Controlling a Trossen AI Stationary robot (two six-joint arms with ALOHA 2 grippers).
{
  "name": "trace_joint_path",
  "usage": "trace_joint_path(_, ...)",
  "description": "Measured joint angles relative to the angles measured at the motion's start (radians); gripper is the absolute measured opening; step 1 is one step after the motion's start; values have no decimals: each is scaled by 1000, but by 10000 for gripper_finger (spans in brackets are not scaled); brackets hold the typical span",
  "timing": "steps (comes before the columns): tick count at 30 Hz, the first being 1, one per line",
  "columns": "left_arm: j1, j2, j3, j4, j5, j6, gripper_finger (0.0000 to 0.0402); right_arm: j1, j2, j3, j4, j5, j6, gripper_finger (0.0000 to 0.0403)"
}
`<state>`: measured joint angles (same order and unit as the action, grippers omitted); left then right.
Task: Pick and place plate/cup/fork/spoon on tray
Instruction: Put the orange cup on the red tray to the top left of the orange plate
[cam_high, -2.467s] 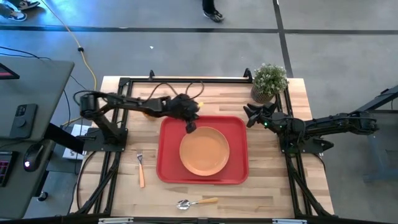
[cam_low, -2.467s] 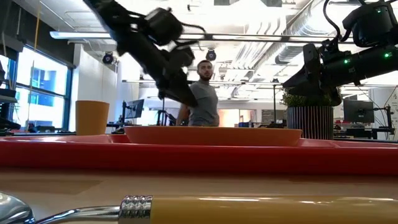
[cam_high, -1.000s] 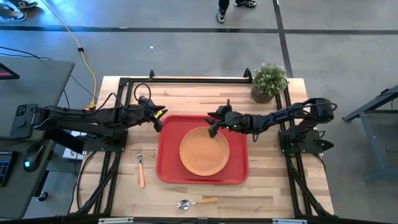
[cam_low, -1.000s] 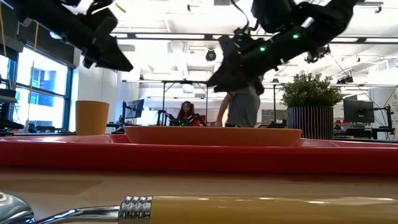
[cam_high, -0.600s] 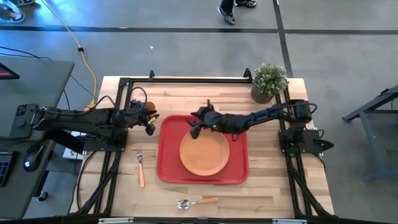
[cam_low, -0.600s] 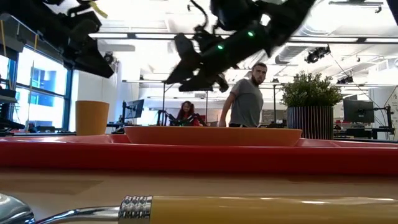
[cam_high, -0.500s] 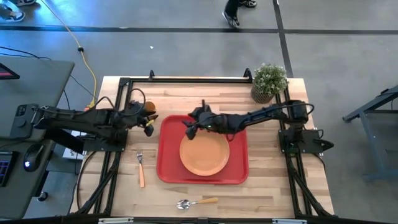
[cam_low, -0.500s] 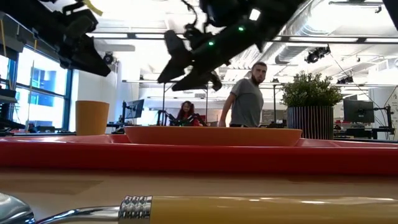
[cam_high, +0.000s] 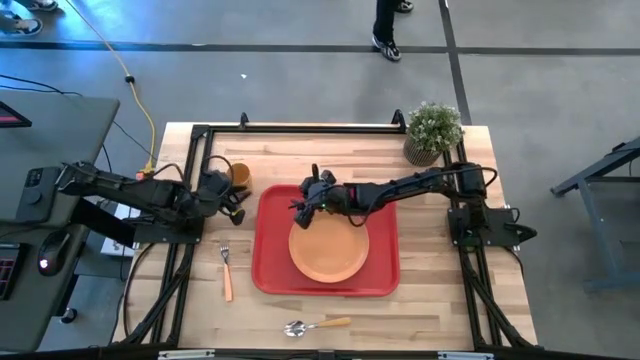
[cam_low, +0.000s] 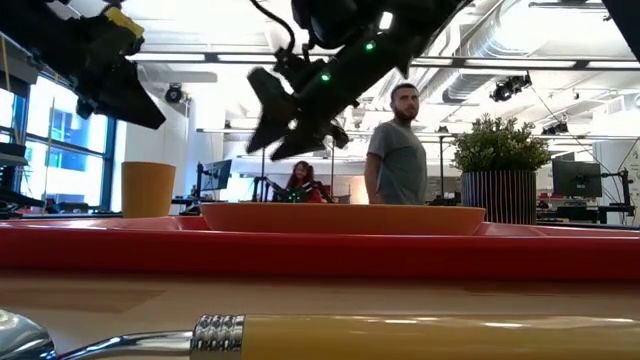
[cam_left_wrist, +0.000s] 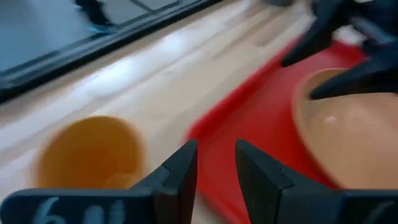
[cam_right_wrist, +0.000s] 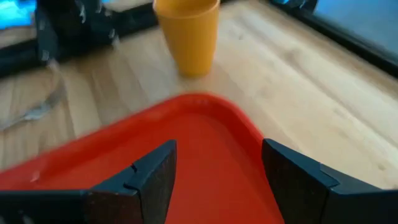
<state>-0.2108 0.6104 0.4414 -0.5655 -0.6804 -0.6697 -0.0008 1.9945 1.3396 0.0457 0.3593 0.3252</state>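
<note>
The red tray (cam_high: 272, 262) lies mid-table with the orange plate (cam_high: 328, 242) flat on it. The orange cup (cam_high: 240, 174) stands upright on the wood off the tray's far-left corner. The fork (cam_high: 227, 272) lies left of the tray, and the spoon (cam_high: 316, 325) lies near the front edge. My right gripper (cam_high: 298, 209) hovers open over the tray's far-left part, facing the cup (cam_right_wrist: 186, 34). My left gripper (cam_high: 238, 208) is raised just left of the tray beside the cup (cam_left_wrist: 93, 152), its fingers a little apart with nothing between them.
A potted plant (cam_high: 433, 130) stands at the table's far-right corner. Black frame rails (cam_high: 300, 128) run along the table's far, left and right sides. Two people (cam_low: 398, 150) are in the room behind. Bare wood lies between the tray and the spoon.
My right gripper has travelled toward the table's left across the tray's far part, nearing the cup, and its fingers have spread wider. My left gripper has drawn back toward the table's left edge, away from the tray. Nothing on the table has moved.
</note>
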Motion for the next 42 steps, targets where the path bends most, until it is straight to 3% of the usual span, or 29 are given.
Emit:
trace_joint_path(6, -74, 56, -138, 291, 96, 46, 84, 42, -19, -1, -174, 17, 6, 227)
trace_joint_path(10, -100, 75, -153, 301, 92, 2, 78, 95, -38, 0, -189, 21, 46, 227)
trace_joint_path(15, -157, 73, -153, 300, 80, -35, 70, 180, -55, -1, -255, 102, 97, 227)
trace_joint_path(21, -188, 63, -128, 251, -48, -44, 60, 247, -74, 0, -345, 208, 209, 227)
trace_joint_path(24, -163, 55, -66, 185, -91, -45, 60, 263, -74, 0, -361, 213, 248, 226)
trace_joint_path(31, -66, 57, 47, -2, -75, -63, 60, 298, -74, 0, -454, 275, 309, 226)
trace_joint_path(36, 62, 57, 98, -135, -24, -104, 60, 313, -74, 0, -518, 326, 339, 226)
trace_joint_path(42, 185, 57, 104, -148, 42, -88, 61, 311, -74, 0, -721, 429, 446, 226)
